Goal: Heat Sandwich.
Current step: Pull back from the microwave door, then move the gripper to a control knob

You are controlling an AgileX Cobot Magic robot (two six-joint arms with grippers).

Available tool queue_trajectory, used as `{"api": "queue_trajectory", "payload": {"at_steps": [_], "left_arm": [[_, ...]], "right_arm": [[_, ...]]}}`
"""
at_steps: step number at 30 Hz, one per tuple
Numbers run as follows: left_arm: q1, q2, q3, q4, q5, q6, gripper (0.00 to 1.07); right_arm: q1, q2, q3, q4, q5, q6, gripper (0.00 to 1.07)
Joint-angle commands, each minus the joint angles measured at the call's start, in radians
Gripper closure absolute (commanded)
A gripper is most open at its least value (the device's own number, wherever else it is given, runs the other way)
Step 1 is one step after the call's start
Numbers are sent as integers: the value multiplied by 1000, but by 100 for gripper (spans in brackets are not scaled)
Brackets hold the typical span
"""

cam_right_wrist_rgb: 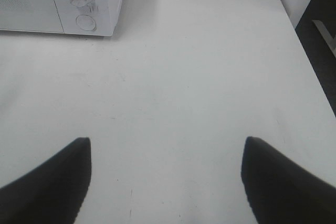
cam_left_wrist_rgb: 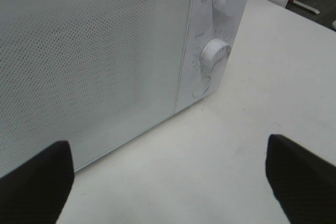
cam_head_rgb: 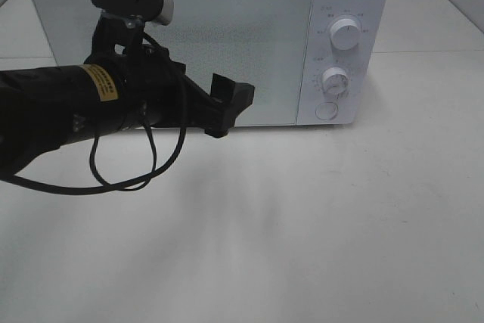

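The sandwich is out of view in every frame. A white microwave (cam_head_rgb: 227, 35) stands at the back of the table with its door (cam_head_rgb: 249, 51) shut. My left gripper (cam_head_rgb: 229, 107) hovers just in front of the door's lower middle, above the table. In the left wrist view the left gripper (cam_left_wrist_rgb: 167, 171) is open, its black fingers (cam_left_wrist_rgb: 37, 182) wide apart with nothing between them, facing the door (cam_left_wrist_rgb: 89, 61). The right gripper (cam_right_wrist_rgb: 167, 150) is also open and empty over bare table, some way off from the microwave's control panel (cam_right_wrist_rgb: 84, 3).
The control panel on the microwave's right side carries an upper knob (cam_head_rgb: 345, 35), a lower knob (cam_head_rgb: 335, 81) and a round button (cam_head_rgb: 327, 110). A black cable (cam_head_rgb: 128, 175) loops below the left arm. White table (cam_head_rgb: 302, 217) stretches in front; its right edge (cam_right_wrist_rgb: 310, 72) shows.
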Motion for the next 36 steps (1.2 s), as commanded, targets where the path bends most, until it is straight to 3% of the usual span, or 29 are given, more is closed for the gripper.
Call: {"api": "queue_trajectory", "payload": {"at_steps": [1,8,13,17,32,36], "left_arm": [[0,-39,5,-1,98,24,5],[16,-117,5,-1,348,31,5],[85,-178,4,-2,520,11,5],[202,-240,-14,-2,726,-30,5],[542,-451,-23,10,1035,-10,5],[648,-531,-23,57,1152,-10,5]], "right_arm": [[-7,-27,0,-4,-7,0,31],[-7,-27,0,-4,-7,0,31],[-7,-27,0,-4,-7,0,31],[-7,-27,0,-4,-7,0,31],[-7,-27,0,-4,-7,0,31],[-7,-27,0,-4,-7,0,31]]}}
